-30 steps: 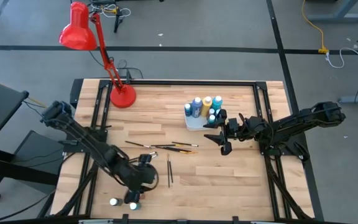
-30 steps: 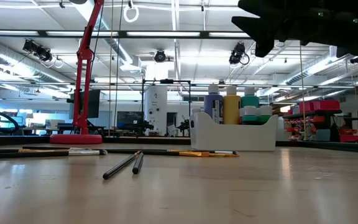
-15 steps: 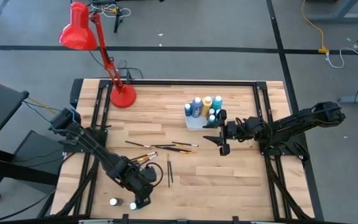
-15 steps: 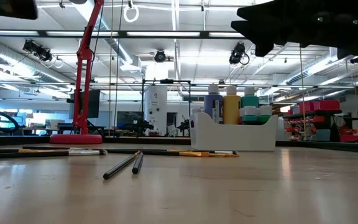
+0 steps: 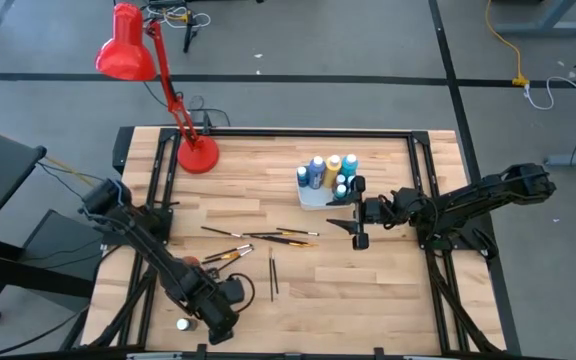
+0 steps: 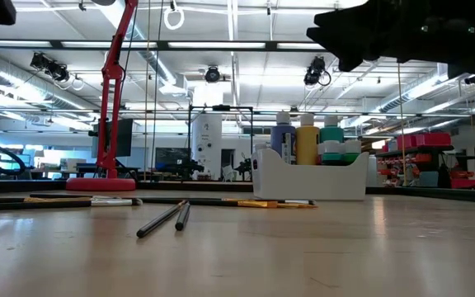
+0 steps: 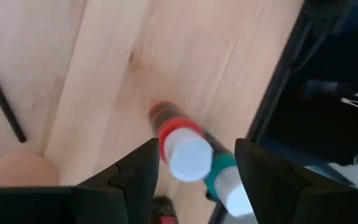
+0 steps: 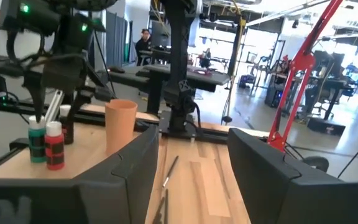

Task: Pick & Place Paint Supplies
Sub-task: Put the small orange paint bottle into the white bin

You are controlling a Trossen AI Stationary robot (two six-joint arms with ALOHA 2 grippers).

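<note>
A red bottle [image 7: 166, 124] and a teal bottle [image 7: 219, 171], both white-capped, stand upright on their bases near the table's near-left edge, also showing as red bottle [image 8: 55, 147] and teal bottle [image 8: 36, 142]. My left gripper [image 7: 197, 146] [image 5: 218, 322] hangs open just above them, a finger on either side of the red bottle's cap, touching nothing I can see. Several dark-handled paintbrushes [image 5: 260, 236] lie flat mid-table. More bottles [image 5: 328, 170] stand in the white tray [image 5: 311, 200]. My right gripper [image 5: 358, 226] [image 8: 191, 140] hovers open beside the tray.
An orange cup [image 8: 120, 124] [image 5: 189, 262] stands upright a little farther in than the two bottles. A red desk lamp [image 5: 196, 154] sits at the far-left of the table. Two brushes [image 6: 165, 219] lie apart near the middle. Bare wood lies between the brushes and the near-right edge.
My left gripper has moved toward the table's near edge, past the orange cup, and now stands over the two white-capped bottles, covering one of them in the high view. The bottles have not moved.
</note>
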